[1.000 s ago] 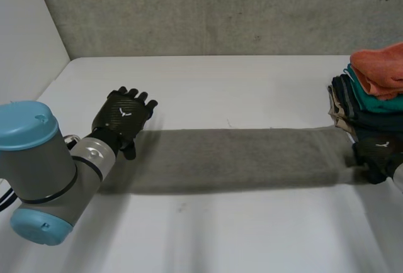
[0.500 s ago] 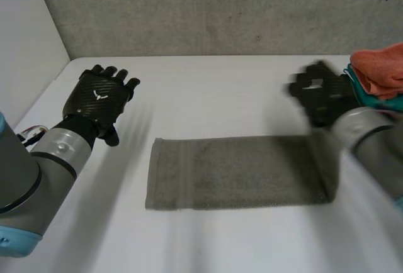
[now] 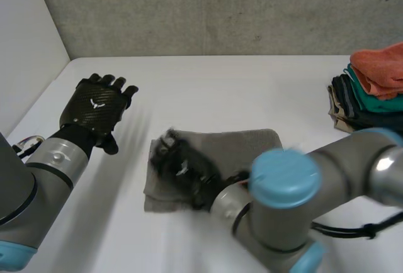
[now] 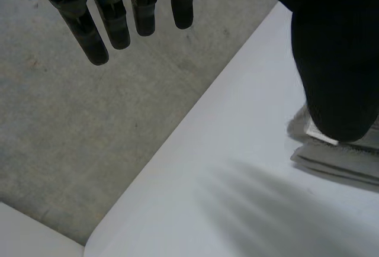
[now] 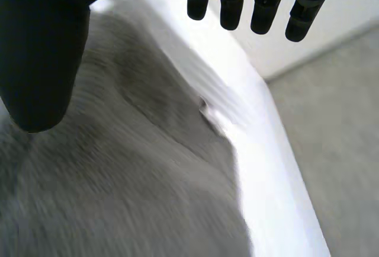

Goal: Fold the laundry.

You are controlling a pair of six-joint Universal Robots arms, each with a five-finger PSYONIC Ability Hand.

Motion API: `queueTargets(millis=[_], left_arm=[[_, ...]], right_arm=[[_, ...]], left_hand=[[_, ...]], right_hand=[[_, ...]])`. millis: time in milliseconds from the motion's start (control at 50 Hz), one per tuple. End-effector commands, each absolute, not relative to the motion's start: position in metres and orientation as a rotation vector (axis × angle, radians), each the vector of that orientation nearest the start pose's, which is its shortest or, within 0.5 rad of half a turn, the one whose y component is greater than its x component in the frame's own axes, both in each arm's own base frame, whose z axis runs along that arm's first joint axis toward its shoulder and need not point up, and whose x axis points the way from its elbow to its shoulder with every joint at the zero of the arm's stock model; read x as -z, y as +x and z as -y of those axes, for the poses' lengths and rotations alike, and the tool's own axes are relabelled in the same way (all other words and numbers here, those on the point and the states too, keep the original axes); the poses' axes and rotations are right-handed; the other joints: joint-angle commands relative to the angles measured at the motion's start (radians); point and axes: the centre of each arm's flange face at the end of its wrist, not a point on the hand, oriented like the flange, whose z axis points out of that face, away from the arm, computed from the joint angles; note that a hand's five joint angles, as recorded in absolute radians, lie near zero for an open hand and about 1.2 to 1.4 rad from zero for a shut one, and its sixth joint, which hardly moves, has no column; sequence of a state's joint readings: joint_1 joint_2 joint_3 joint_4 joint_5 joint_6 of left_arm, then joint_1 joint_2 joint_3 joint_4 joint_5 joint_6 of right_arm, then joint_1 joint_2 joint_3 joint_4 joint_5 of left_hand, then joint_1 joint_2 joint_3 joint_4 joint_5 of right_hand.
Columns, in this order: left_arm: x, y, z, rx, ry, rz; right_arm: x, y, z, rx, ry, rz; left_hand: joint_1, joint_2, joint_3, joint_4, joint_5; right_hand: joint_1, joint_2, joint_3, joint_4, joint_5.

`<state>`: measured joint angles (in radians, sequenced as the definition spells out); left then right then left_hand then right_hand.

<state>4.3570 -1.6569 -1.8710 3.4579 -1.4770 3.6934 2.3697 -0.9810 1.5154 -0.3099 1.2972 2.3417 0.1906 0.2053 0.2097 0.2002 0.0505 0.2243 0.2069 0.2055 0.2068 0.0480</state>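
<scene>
Right hand point(image 3: 182, 169) over the grey towel point(image 3: 249, 144); left hand point(image 3: 94, 104) well apart.

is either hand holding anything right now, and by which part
Nothing is held. The left hand is open above the white table, beside the grey terry towel; the right hand is open over the towel's end.

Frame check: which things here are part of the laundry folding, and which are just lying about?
Part of the job: grey towel; right hand, open over its end; left hand, open, raised beside it; stack of folded cloths, untouched.
Just there: white table; concrete wall.
</scene>
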Motion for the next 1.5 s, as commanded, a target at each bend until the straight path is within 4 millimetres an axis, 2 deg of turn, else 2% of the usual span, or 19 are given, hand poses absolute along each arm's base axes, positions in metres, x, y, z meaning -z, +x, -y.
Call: queueTargets(millis=[20,180,240,320,340,460,540,580,660,720,780,880,920,1040,1100,1180,1240,1300,1500], left_arm=[[-0.23,-0.247,0.233,2.141,1.103,-1.949],[-0.225,-0.274,0.22,2.184,1.217,-1.94],[-0.223,-0.282,0.215,2.19,1.25,-1.94],[-0.219,-0.282,0.212,2.179,1.264,-1.951],[-0.219,-0.282,0.211,2.177,1.265,-1.953],[-0.218,-0.278,0.209,2.165,1.253,-1.961],[-0.225,-0.273,0.209,2.176,1.226,-1.945],[-0.229,-0.267,0.211,2.176,1.199,-1.942],[-0.234,-0.258,0.214,2.18,1.154,-1.933],[-0.234,-0.256,0.213,2.177,1.148,-1.937],[-0.232,-0.256,0.212,2.176,1.138,-1.953],[-0.234,-0.255,0.215,2.21,1.08,-2.016],[-0.236,-0.255,0.217,2.233,1.05,-2.035],[-0.25,-0.267,0.225,2.351,0.96,-2.103],[-0.251,-0.28,0.223,2.385,0.972,-2.143],[-0.242,-0.312,0.213,2.391,0.97,-2.263],[-0.23,-0.324,0.21,2.335,0.948,-2.318],[-0.207,-0.332,0.207,2.191,0.926,-2.383],[-0.14,-0.319,0.195,1.782,0.964,-2.524]], right_arm=[[-0.188,0.306,0.207,1.78,-1.231,-1.888],[-0.152,0.257,0.213,1.564,-1.209,-2.217],[-0.141,0.246,0.22,1.554,-1.25,-2.277],[-0.127,0.232,0.235,1.564,-1.347,-2.375],[-0.128,0.231,0.243,1.625,-1.377,-2.377],[-0.159,0.243,0.272,2.029,-1.424,-2.229],[-0.195,0.297,0.244,2.168,-1.517,-1.899],[-0.202,0.332,0.214,2.157,-1.567,-1.709],[-0.178,0.376,0.166,1.993,-1.7,-1.491],[-0.151,0.393,0.138,1.848,-1.798,-1.39],[-0.134,0.395,0.128,1.752,-1.851,-1.378],[-0.128,0.386,0.124,1.65,-1.851,-1.469],[-0.133,0.384,0.123,1.638,-1.8,-1.49],[-0.209,0.34,0.179,1.803,-1.338,-1.681],[-0.217,0.321,0.205,1.777,-1.133,-1.796],[-0.219,0.309,0.216,1.677,-1.021,-1.914],[-0.216,0.309,0.22,1.598,-1.006,-1.979],[-0.193,0.313,0.229,1.457,-1.021,-2.085],[-0.145,0.328,0.244,1.202,-1.08,-2.226]], left_hand=[[-0.015,-0.03,-0.034,-0.025,-0.05],[-0.015,-0.03,-0.034,-0.025,-0.05],[-0.015,-0.03,-0.034,-0.025,-0.05],[-0.015,-0.03,-0.034,-0.025,-0.05],[-0.015,-0.03,-0.034,-0.025,-0.05],[-0.015,-0.03,-0.034,-0.025,-0.05],[-0.015,-0.03,-0.034,-0.025,-0.05],[-0.015,-0.03,-0.034,-0.025,-0.05],[-0.015,-0.03,-0.034,-0.025,-0.05],[-0.015,-0.03,-0.034,-0.025,-0.05],[-0.012,-0.027,-0.031,-0.022,-0.047],[0.005,-0.009,-0.014,-0.004,-0.029],[0.011,-0.004,-0.008,0.002,-0.023],[0.017,0.002,-0.002,0.007,-0.017],[0.023,0.008,0.004,0.013,-0.012],[0.032,0.017,0.013,0.022,-0.003],[0.029,0.014,0.01,0.019,-0.006],[0.023,0.008,0.004,0.013,-0.012],[0.023,0.008,0.004,0.013,-0.012]], right_hand=[[-0.05,-0.032,-0.031,-0.032,-0.048],[-0.05,-0.032,-0.031,-0.032,-0.048],[0.086,0.104,0.105,0.104,0.088],[0.921,0.938,0.94,0.938,0.923],[1.169,1.187,1.188,1.187,1.171],[1.172,1.189,1.191,1.189,1.174],[1.172,1.189,1.191,1.189,1.174],[1.172,1.189,1.191,1.189,1.174],[1.172,1.189,1.191,1.189,1.174],[1.172,1.189,1.191,1.189,1.174],[1.172,1.189,1.191,1.189,1.174],[-0.05,-0.032,-0.031,-0.032,-0.048],[-0.05,-0.032,-0.031,-0.032,-0.048],[-0.05,-0.032,-0.031,-0.032,-0.048],[-0.05,-0.032,-0.031,-0.032,-0.048],[-0.05,-0.032,-0.031,-0.032,-0.048],[-0.05,-0.032,-0.031,-0.032,-0.048],[-0.05,-0.032,-0.031,-0.032,-0.048],[-0.05,-0.032,-0.031,-0.032,-0.048]])
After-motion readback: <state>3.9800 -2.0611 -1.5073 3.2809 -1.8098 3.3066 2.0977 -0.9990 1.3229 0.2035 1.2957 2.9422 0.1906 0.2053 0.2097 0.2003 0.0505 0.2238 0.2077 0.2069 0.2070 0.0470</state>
